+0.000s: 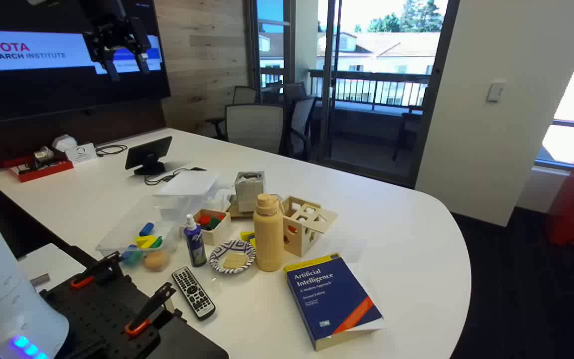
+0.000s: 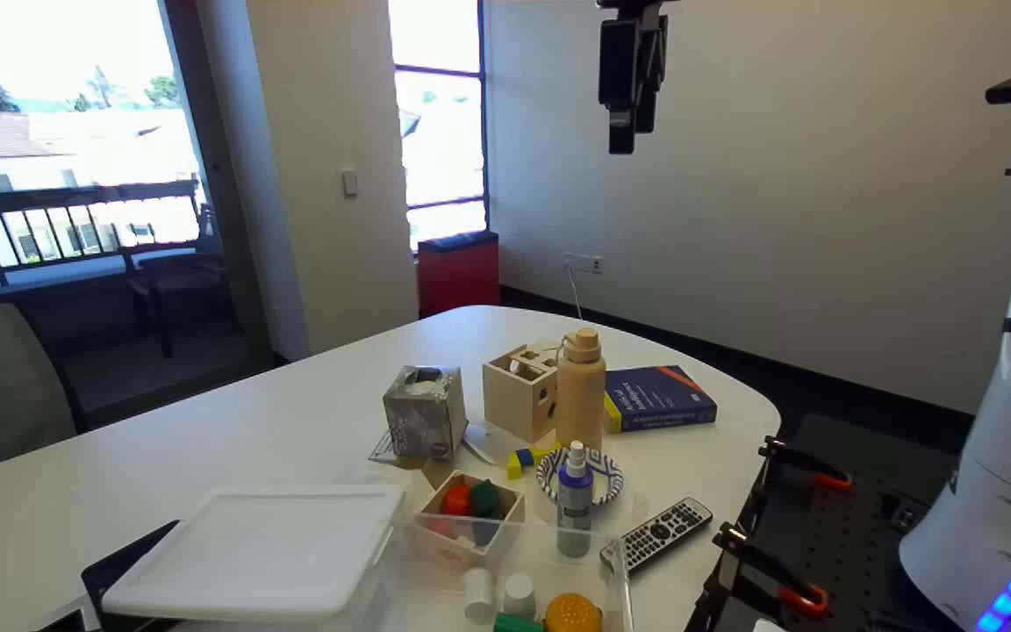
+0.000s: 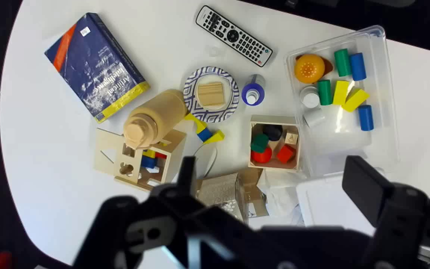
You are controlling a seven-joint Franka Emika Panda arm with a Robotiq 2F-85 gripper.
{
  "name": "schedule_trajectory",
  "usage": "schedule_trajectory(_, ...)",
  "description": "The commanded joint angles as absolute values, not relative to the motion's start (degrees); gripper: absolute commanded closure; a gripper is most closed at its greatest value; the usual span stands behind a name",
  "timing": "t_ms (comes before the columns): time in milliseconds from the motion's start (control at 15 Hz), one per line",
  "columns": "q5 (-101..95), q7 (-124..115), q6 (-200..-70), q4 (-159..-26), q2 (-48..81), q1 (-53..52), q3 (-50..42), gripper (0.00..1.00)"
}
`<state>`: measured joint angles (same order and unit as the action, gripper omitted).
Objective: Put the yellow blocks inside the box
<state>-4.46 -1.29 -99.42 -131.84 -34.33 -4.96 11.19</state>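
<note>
1. Probably pre-grasp: hovering high over the tabletop (image 1: 416, 279) with claw (image 1: 128, 73) parted, empty.
2. Below claw: loose yellow blocks (image 3: 215, 137) near bottle (image 3: 162, 112), more inside clear box (image 3: 351, 147).
3. Likely next: descend, pinch one, carry to clear box or sorter (image 2: 514, 399), unclear which.
</note>
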Motion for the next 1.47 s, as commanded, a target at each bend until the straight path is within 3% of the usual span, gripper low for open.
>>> schedule_trajectory(0,-4.96,-1.8,-99.27,-131.72,-34.16,-6.06,10.37,0.0)
schedule_trajectory(267,-4.66,-0.56,-103.08,-131.21,-30.28,-4.62,7.52,0.0)
schedule_trajectory(933,10.41,11.61,-126.4,-139.86,-10.35,1.58,-10.92,0.0)
schedule_trajectory(1400,18.16,16.2,-135.11,-144.06,5.72,7.14,-11.48,0.0)
